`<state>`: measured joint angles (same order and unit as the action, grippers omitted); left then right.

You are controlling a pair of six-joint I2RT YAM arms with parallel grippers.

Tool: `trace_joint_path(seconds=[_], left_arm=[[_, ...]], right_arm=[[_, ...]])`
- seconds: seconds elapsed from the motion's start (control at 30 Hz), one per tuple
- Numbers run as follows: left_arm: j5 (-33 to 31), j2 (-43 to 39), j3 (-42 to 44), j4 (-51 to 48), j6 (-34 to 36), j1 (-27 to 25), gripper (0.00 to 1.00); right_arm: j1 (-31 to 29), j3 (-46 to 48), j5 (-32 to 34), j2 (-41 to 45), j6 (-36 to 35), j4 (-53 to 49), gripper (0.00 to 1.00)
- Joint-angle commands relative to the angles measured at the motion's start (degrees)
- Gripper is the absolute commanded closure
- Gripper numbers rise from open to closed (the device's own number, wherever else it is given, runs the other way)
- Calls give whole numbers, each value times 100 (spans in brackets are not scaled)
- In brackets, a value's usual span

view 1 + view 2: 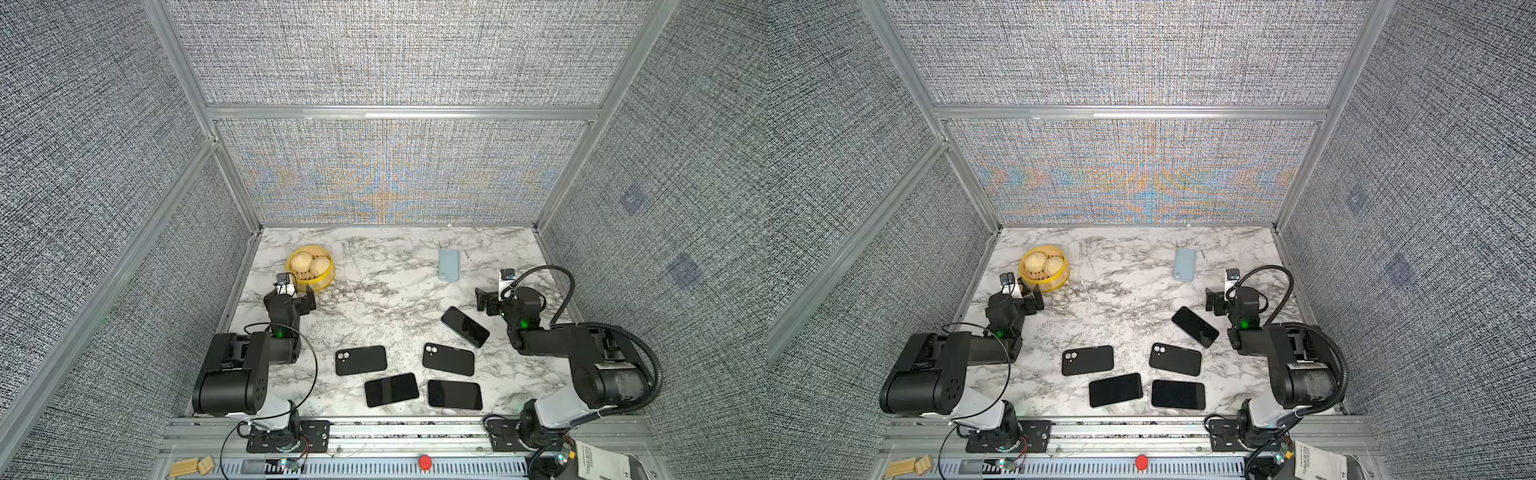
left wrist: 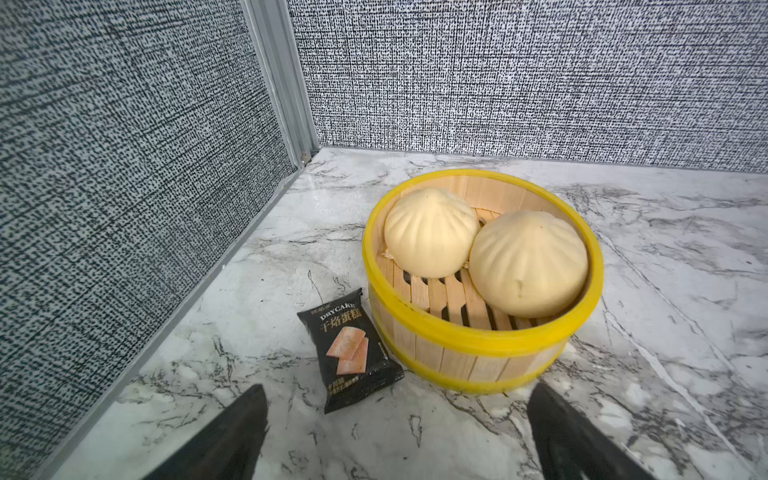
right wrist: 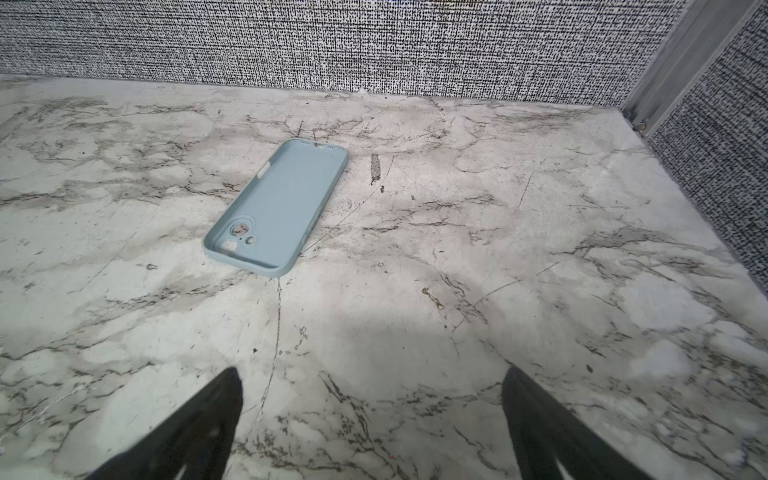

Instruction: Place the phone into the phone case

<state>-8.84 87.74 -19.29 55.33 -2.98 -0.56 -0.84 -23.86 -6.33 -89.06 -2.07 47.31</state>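
A light blue phone case (image 1: 449, 264) (image 3: 276, 208) lies hollow side up at the back right of the marble table. A black phone (image 1: 465, 327) lies tilted, screen up, just left of the right arm. Two more black phones (image 1: 391, 389) (image 1: 455, 394) lie screen up near the front edge. Behind them lie two black slabs with camera holes (image 1: 360, 360) (image 1: 448, 359); whether they are empty cases I cannot tell. My right gripper (image 1: 484, 300) (image 3: 372, 372) is open and empty, short of the blue case. My left gripper (image 1: 306, 301) (image 2: 397, 392) is open and empty by the steamer.
A yellow-rimmed bamboo steamer (image 1: 328, 280) (image 2: 478, 334) holding two buns (image 2: 430, 230) stands at the back left. A black snack packet (image 2: 351, 353) lies beside it. Textured walls enclose three sides. A red button (image 1: 424, 462) sits on the front rail.
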Motion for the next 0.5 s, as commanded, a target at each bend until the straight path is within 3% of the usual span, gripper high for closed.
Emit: trace_joint_path(seconds=[0.0,0.47], left_arm=[[47,7,-29,45,53,12,2],[67,3,-39,13,36,12,2]], right_arm=[[47,4,-166,-15,-19,83,1],[75,104,-213,39,-4,208,1]])
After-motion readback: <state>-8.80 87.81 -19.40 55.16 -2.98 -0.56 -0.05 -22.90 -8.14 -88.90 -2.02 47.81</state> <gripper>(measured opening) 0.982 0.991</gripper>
